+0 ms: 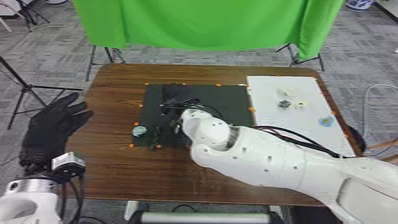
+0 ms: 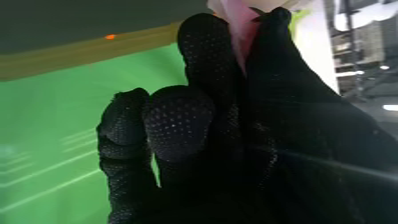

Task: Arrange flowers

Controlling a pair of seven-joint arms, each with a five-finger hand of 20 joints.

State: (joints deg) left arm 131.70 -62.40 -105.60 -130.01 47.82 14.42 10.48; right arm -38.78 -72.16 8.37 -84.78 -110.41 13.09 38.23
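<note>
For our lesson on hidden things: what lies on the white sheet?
On the white sheet lie a dark piece, a light blue piece and two pale pieces. The right arm covers part of the sheet's near end; anything underneath is hidden.

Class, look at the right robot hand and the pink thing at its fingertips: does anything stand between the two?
Nothing visible does: the right robot hand has the pink thing pinched directly between a finger and the thumb, black glove against it.

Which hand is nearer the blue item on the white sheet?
Right: the right hand is over the dark mat, left of the blue item; the left hand is farther, at the table's left edge.
</note>
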